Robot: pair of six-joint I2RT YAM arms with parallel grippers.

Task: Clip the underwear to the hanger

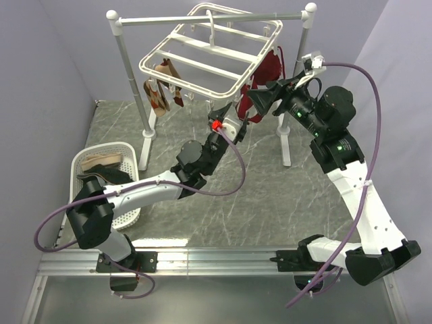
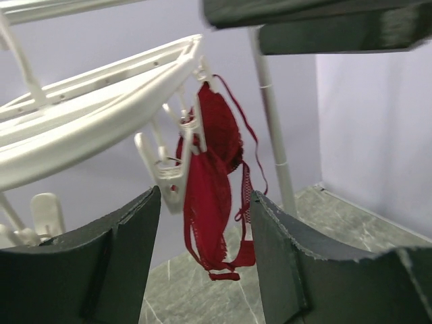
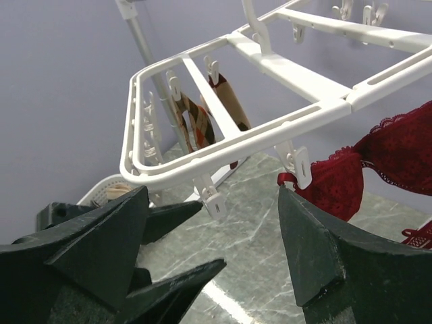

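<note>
The white hanger hangs by its hook from the rail; it also shows in the left wrist view and the right wrist view. A dark garment, possibly the black underwear, lies in the basket; I cannot tell for sure. My left gripper is open and empty, just below the hanger's near edge, facing its clips. My right gripper is open and empty, close beside it under the hanger's near right corner. An empty clip dangles in front of the right gripper.
A dark red bra is clipped at the hanger's right. A tan-and-red argyle garment hangs at its left. The white rail stand holds the hanger. A white basket stands at the left.
</note>
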